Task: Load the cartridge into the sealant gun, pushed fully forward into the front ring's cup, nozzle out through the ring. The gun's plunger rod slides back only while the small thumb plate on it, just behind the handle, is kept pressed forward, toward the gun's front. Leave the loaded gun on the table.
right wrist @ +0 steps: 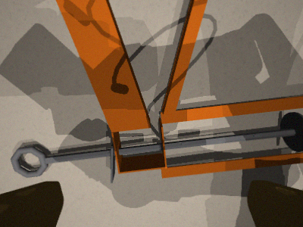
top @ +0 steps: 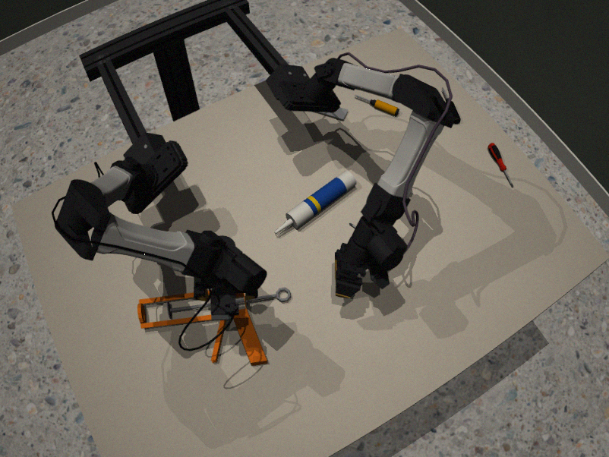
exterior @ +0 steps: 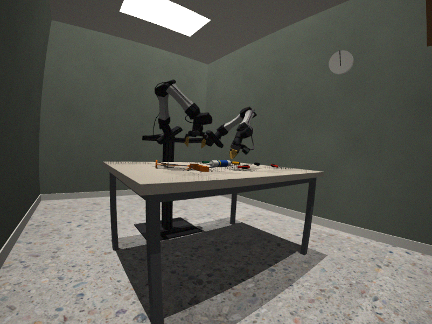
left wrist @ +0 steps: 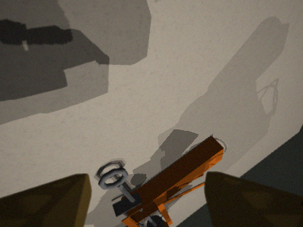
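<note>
An orange sealant gun lay on the desk beneath the wide-spread right hand, its long grey rod pointing rearward toward the left hand's side, that hand moderately open and farther off.
</note>
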Action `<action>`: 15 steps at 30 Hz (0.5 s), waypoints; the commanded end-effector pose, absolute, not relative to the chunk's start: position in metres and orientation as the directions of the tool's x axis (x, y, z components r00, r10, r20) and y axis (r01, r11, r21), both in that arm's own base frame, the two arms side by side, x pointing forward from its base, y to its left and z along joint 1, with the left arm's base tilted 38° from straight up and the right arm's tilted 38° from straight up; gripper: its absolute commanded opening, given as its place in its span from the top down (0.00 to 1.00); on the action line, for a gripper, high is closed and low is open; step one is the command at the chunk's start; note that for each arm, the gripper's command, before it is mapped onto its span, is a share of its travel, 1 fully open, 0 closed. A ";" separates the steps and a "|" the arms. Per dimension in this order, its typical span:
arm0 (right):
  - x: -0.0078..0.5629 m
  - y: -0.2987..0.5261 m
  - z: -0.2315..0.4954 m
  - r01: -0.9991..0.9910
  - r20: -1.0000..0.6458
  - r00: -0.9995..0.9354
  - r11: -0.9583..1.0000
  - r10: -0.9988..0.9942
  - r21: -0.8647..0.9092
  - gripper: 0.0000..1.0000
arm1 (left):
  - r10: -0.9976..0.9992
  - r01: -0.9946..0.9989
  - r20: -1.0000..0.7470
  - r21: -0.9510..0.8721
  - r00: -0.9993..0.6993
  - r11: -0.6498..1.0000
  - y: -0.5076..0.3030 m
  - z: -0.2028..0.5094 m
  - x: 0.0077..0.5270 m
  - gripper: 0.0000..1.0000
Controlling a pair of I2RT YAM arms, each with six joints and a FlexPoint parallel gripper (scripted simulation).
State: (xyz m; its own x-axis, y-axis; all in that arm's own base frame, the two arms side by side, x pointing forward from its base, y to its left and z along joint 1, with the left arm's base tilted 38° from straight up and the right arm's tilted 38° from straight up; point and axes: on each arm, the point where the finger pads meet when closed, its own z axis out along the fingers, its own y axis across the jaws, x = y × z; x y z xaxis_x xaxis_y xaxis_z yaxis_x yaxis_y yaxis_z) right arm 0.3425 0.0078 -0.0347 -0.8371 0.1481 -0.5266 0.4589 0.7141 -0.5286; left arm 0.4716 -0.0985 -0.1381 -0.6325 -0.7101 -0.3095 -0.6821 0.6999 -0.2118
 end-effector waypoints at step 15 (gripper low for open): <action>0.324 -0.006 -0.088 0.399 -0.418 -0.890 0.761 0.185 -0.511 0.09 | -0.928 -0.914 -0.100 -0.166 -0.358 0.371 -0.145 -0.180 0.430 0.38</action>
